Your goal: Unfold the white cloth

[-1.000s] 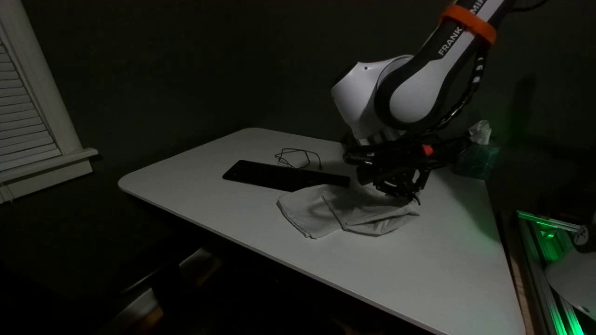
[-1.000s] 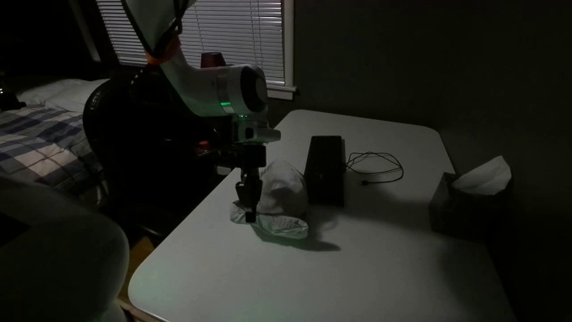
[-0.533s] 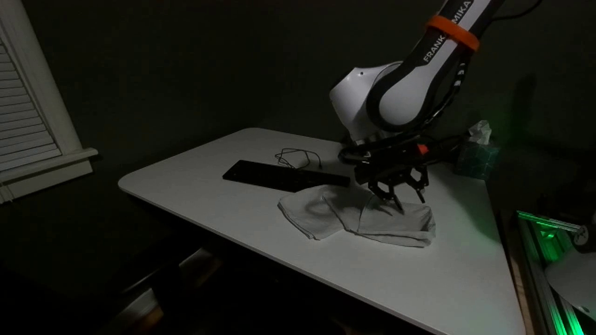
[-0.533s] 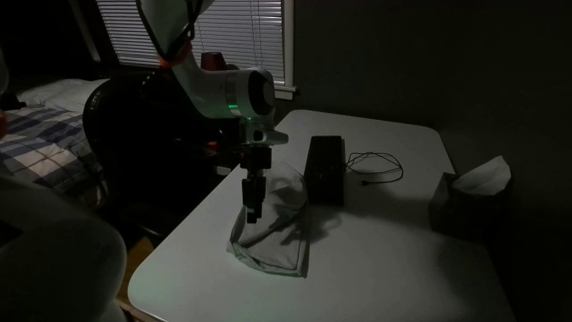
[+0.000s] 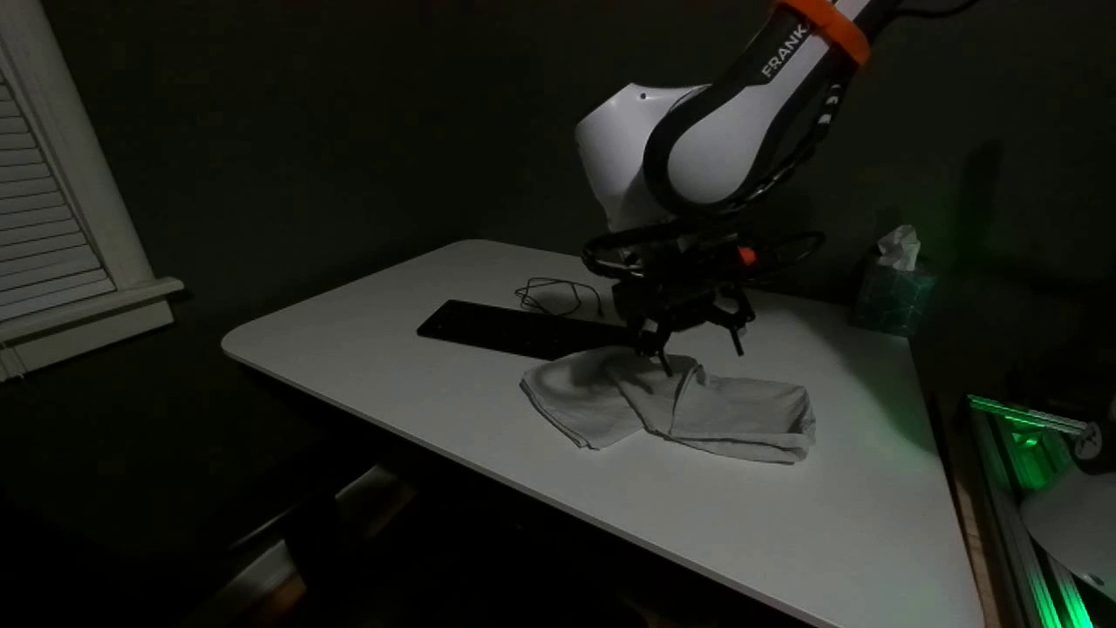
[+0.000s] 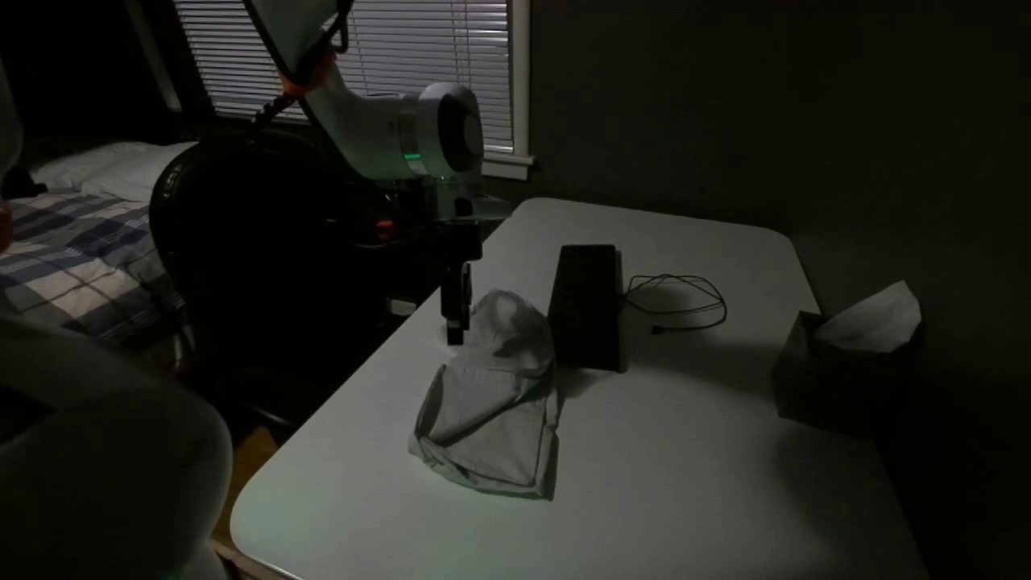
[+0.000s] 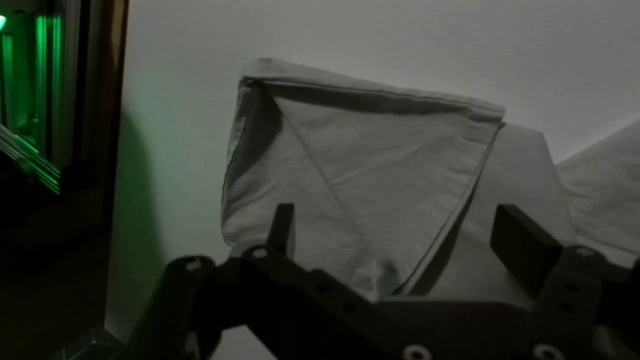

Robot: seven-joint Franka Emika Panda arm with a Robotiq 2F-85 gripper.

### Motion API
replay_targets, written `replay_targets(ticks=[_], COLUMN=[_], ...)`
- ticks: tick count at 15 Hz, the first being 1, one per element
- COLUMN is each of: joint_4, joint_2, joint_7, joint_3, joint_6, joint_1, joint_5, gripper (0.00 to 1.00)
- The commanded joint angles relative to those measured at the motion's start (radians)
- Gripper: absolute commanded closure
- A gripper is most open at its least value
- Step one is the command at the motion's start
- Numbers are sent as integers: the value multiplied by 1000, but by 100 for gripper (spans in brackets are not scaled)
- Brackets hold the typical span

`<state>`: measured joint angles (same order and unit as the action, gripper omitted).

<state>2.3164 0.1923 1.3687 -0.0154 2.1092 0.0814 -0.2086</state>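
The white cloth [image 5: 741, 410] lies rumpled and partly folded on the table in both exterior views. Its end nearer the robot base is spread into a wide flap with a turned-up rim. In the wrist view this flap of the cloth [image 7: 380, 145] shows a diagonal crease and raised hems along two sides. My gripper [image 5: 703, 361] hangs above the cloth's middle, fingers wide apart. Between the fingertips of the gripper [image 7: 395, 207] nothing is held; only cloth shows below. From the side, the gripper [image 6: 456, 334] appears above the cloth, near its edge.
A long black bar [image 5: 514, 330] lies close against the cloth's far end, with a thin cable [image 6: 685, 310] beside it. The tissue box [image 6: 838, 379] stands at the table's edge. A dark chair [image 6: 242, 266] is alongside the table [image 5: 418, 401].
The gripper has opened and let go of the cloth's near end, which has dropped and spread toward the robot base. Since then the gripper has risen and shifted toward the black bar.
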Motion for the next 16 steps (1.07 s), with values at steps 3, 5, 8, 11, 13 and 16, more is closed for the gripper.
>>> replay_targets(ticks=[3, 5, 8, 11, 13, 16], joint_4=[-51, -72, -97, -113, -124, -139], joint_2=[137, 180, 225, 251, 269, 285], joint_7=[-13, -4, 10, 12, 10, 8], joint_3=[49, 67, 91, 107, 115, 121], joint_6=[176, 188, 183, 164, 159, 152], joint_1=[-16, -11, 1, 3, 2, 4], joint_5=[8, 12, 7, 13, 16, 19], gripper=[0, 0, 0, 2, 23, 47])
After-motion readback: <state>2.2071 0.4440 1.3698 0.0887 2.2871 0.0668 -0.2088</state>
